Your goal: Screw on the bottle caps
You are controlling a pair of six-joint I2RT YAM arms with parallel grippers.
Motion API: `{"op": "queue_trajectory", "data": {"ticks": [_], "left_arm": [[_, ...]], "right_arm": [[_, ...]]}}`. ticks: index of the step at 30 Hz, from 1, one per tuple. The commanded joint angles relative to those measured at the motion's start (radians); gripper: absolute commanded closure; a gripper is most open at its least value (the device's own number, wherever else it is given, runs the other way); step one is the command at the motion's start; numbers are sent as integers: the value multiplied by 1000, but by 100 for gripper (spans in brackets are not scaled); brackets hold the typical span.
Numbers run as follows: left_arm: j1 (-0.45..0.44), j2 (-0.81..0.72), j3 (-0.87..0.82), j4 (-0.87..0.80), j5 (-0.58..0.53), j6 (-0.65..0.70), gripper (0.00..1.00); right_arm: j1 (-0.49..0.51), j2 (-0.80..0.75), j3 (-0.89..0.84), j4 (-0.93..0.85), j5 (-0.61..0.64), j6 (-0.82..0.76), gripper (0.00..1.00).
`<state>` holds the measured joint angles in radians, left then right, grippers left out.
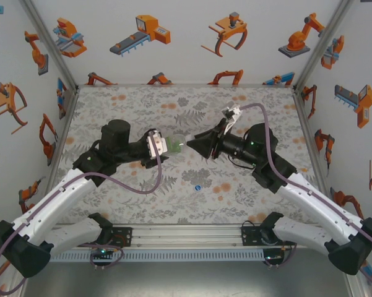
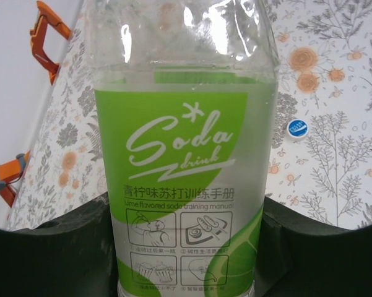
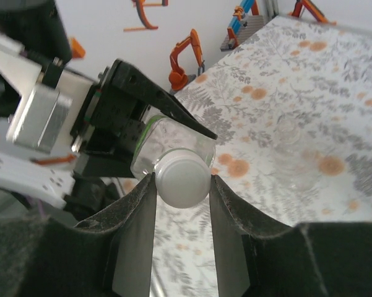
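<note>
Floral tabletop (image 1: 130, 204), robot-print walls (image 1: 186, 55); left claw (image 1: 168, 147) tight on bottle (image 2: 182, 185), right claw (image 3: 182, 185) tight on cap (image 3: 184, 173).

You have a table cover (image 1: 173, 207) printed with grey leaves and orange flowers, lying flat over the work surface. White walls (image 1: 186, 65) stand on three sides of it, dotted with orange-and-blue pictures of robot arms and grippers (image 1: 226, 34). Silver metal posts (image 1: 51, 44) run up the back corners, and a slotted metal rail (image 1: 186, 234) lies along the near edge.
</note>
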<state>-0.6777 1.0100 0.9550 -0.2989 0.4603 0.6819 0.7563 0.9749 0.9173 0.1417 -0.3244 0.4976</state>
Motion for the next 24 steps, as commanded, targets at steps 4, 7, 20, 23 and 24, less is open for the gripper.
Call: {"op": "queue_trajectory", "data": {"ticks": [4,7,20,23,24], "left_arm": [[-2,-1,-9,56,-39,-18,100],[-2,5,-6,60,-58,-28,100],[-2,3,-3,58,-71,-36,100],[-1,-4,-2,61,-17,-41,100],[0,-10,-5,70,4,-54,100]], "right_arm": [[3,55,16,36,145,461,100],[4,75,42,-37,174,561,100],[5,84,35,21,183,669,100],[5,75,17,94,145,632,97],[5,69,15,120,123,601,89]]}}
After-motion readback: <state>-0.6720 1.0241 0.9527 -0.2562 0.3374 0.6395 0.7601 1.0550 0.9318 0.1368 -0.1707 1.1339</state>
